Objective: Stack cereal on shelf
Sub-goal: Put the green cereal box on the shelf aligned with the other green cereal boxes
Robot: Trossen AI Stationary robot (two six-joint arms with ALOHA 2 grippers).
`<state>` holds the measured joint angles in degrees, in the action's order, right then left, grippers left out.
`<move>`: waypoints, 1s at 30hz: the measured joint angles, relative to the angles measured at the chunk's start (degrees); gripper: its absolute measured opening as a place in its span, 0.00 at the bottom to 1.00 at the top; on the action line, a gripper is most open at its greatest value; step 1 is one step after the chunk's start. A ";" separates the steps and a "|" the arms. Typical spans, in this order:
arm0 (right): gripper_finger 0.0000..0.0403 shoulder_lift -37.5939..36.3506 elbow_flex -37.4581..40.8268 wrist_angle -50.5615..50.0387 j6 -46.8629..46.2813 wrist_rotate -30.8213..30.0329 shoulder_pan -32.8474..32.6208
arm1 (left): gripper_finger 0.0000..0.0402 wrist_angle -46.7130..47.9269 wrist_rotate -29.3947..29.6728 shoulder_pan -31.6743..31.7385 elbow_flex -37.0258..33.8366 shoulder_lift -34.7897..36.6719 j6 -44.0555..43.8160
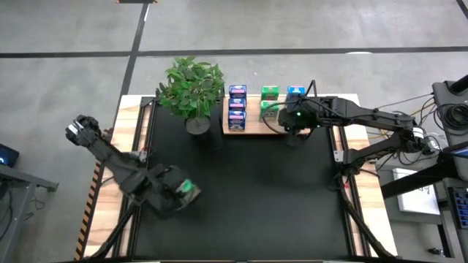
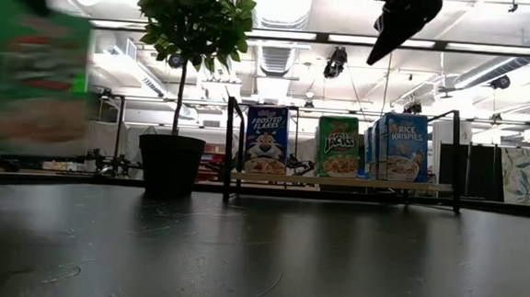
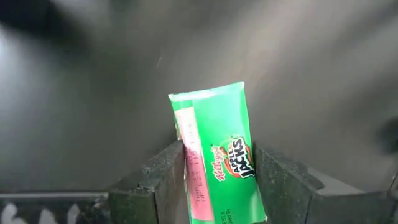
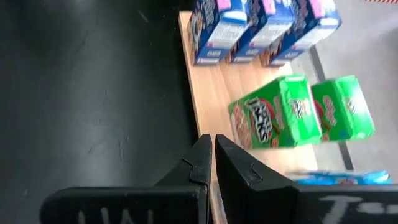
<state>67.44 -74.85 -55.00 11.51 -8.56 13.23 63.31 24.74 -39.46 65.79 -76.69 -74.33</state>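
So the left gripper (image 3: 214, 180) is clamped on a green Apple Jacks cardboard box (image 3: 217, 149), held up off the black table mat (image 1: 248, 190) near the front left. The right gripper (image 4: 212, 163) hangs over the light wooden shelf board (image 4: 214, 93) with its fingers pressed together, carrying nothing. On the shelf: three dark blue Frosted Flakes boxes (image 1: 237, 107), two green boxes (image 1: 268, 102), and light blue Rice Krispies boxes (image 2: 396, 147), probably three, though the arm hides them. A leafy potted plant (image 1: 193, 91) stands just left.
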 joint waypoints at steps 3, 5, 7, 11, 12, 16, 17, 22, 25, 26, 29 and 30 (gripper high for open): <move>0.03 -0.38 0.01 -2.64 -1.44 0.00 0.00 | 0.42 -7.65 0.25 5.91 0.47 0.00 15.02; 0.03 -0.67 0.02 -4.17 -2.12 0.00 0.00 | 0.42 -14.07 0.19 9.69 0.47 0.00 25.61; 0.03 -1.06 0.02 -5.50 -2.98 0.00 -0.19 | 0.42 -20.29 -0.71 13.43 0.47 0.00 35.93; 0.03 -2.03 0.11 -7.47 -4.59 0.05 -0.88 | 0.42 -30.41 -6.02 20.82 0.47 0.00 52.51; 0.03 -2.31 0.12 -7.93 -4.99 0.09 -1.17 | 0.42 -32.73 -7.42 22.66 0.47 0.00 55.75; 0.03 -3.19 0.17 -9.08 -6.47 0.13 -2.53 | 0.42 -41.22 -12.50 29.23 0.47 -1.05 65.52; 0.03 -3.36 0.20 -9.30 -6.83 0.15 -2.91 | 0.42 -43.05 -13.52 30.64 0.47 -1.65 67.35; 0.03 -4.26 0.28 -9.39 -7.91 0.13 -4.52 | 0.42 -49.50 -15.26 35.36 1.74 -6.34 72.21; 0.03 -4.64 0.28 -9.60 -8.07 0.13 -5.30 | 0.41 -50.87 -15.26 36.51 4.90 -10.29 75.25; 0.03 -4.81 0.28 -9.64 -8.11 0.11 -5.49 | 0.40 -51.07 -15.26 36.64 6.41 -11.76 76.25; 0.03 -5.24 0.28 -9.76 -8.38 0.12 -5.51 | 0.39 -51.04 -15.29 36.93 11.63 -16.58 78.90; 0.03 -5.30 0.28 -9.89 -8.63 0.09 -5.51 | 0.38 -50.76 -15.31 37.03 13.46 -18.20 79.96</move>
<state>62.14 -74.56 -64.89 2.88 -8.47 7.73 12.54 9.43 -2.43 79.25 -94.88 5.63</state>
